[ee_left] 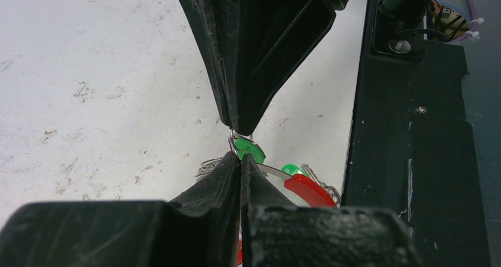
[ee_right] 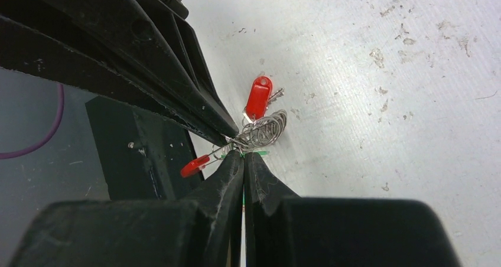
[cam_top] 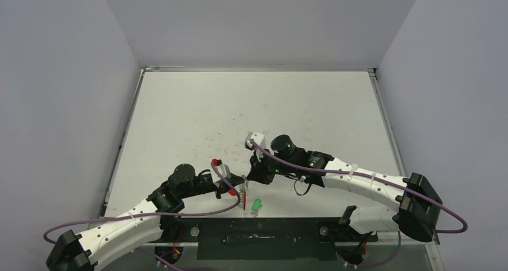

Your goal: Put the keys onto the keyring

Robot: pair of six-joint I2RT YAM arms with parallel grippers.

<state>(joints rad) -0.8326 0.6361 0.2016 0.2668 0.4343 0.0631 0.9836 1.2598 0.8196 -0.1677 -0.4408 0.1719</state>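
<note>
The left tool (ee_left: 241, 163) is clamped on the keyring (ee_left: 307, 190), the right tool (ee_left: 239, 128) on a green key (ee_left: 248, 149), tips very near.

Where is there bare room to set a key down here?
Bare: the far half of the table, between its back and side edges. Crowded: near-edge middle, where left tool and right tool meet at the keyring and a green key.

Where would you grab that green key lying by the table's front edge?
Probably by the green head of the key, from straight above, pinching its edges: it seems to lie flat on the table, and the head looks bulkier than the thin blade.
</note>
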